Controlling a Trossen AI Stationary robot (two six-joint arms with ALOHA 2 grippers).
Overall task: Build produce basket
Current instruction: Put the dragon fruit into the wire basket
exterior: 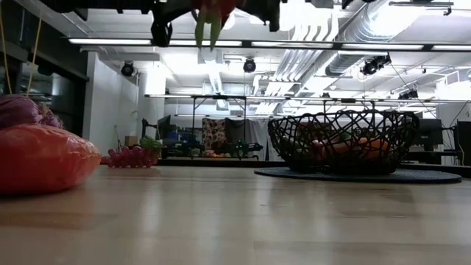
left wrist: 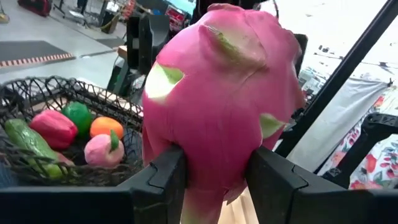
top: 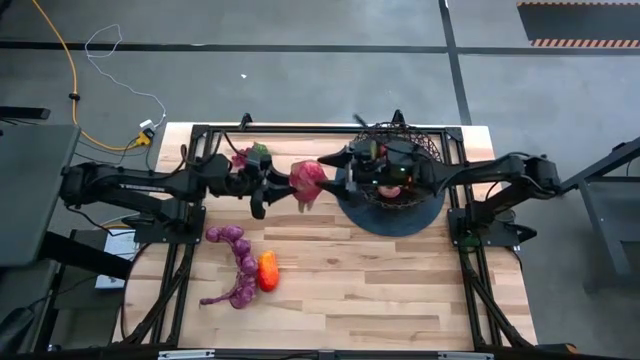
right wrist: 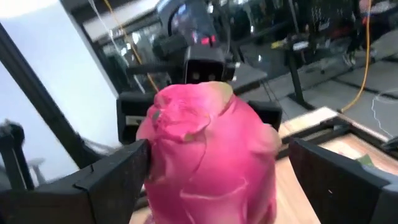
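Left wrist view shows the left pincer (left wrist: 214,186) clamped on a pink dragon fruit (left wrist: 217,106), its two dark fingers (left wrist: 165,180) pressing the fruit's lower sides, with the basket (left wrist: 37,93) just beyond, already holding a green cucumber-like piece, a red pepper, a green, an orange and a pink piece. In the high view the fruit (top: 308,180) hangs in the air over the counter's far half, just beside the basket (top: 392,180) near the far right corner, and the right pincer (top: 335,176) faces it from the basket side with its fingers spread wide on either side of the fruit, not touching it as far as the right wrist view tells. This looks like a handover: the right fingers should close squarely on the fruit's broad middle, clear of the left fingers, and the left should let go only once that grip is firm, since the skin looks smooth and the fruit top-heavy. In the low view both pincers are cut off at the top. A string of purple onions and an orange piece (top: 268,270) lie near the counter's left edge; a small cluster under the left arm is hard to make out.
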